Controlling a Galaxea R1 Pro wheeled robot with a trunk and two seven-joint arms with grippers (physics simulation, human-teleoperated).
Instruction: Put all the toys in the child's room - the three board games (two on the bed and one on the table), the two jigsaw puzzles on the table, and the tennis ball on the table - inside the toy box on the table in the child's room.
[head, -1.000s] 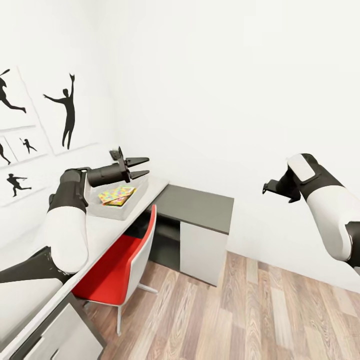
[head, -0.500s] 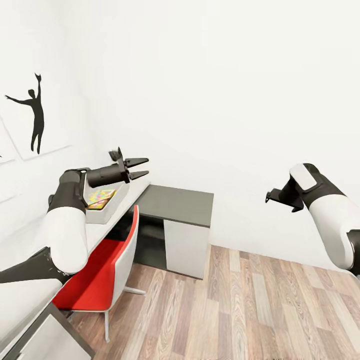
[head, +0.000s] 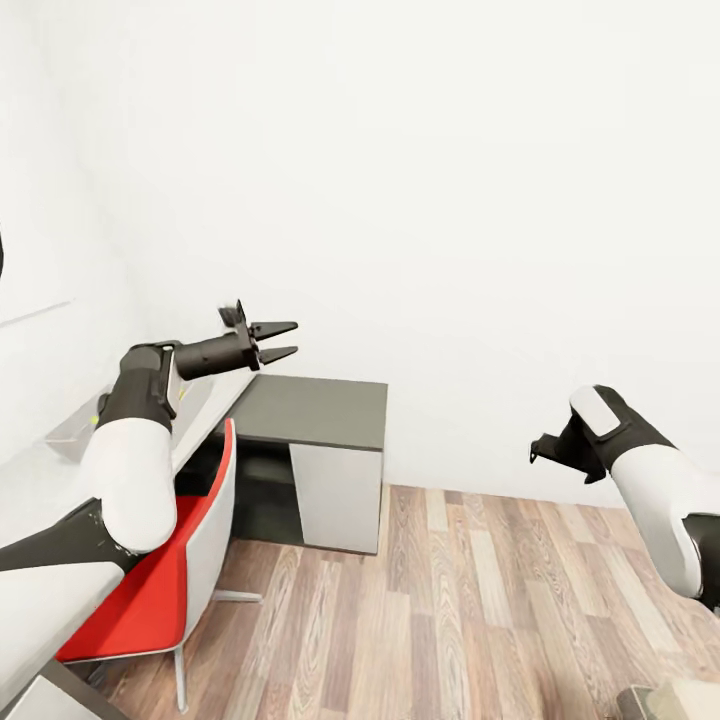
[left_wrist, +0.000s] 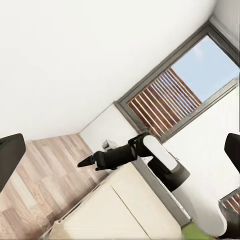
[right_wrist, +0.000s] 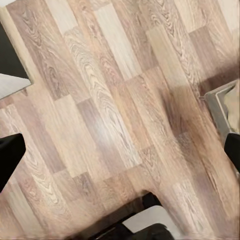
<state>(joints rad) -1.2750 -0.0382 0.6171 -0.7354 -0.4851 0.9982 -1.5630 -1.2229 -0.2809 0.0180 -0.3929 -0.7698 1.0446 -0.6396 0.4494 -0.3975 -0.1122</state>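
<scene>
Biggest thing in the head view is the plain white wall (head: 450, 180), then the wood plank floor (head: 450, 620) spreading across the lower right. The table (head: 40, 480) runs along the left side, its pale top joining the lower dark grey side unit (head: 315, 400) with a white cabinet front underneath. A red chair (head: 150, 590) with a white shell is tucked partly under the pale top.

The toy box (head: 70, 435) only peeks out as a pale grey corner on the table, mostly hidden behind the left arm, so what's inside can't be made out. No board games, puzzles or ball are readable here.

The left gripper (head: 278, 340) is held out level above the end of the table, fingers apart with nothing between them. The right gripper (head: 545, 450) hangs over the floor well away from the table; from the head camera its spread is hard to read, but the right wrist view has the two dark fingertips (right_wrist: 10, 155) at opposite edges with bare planks between, so it's wide and empty. In the left wrist view a window with slats (left_wrist: 170, 100) shows behind the right arm.
</scene>
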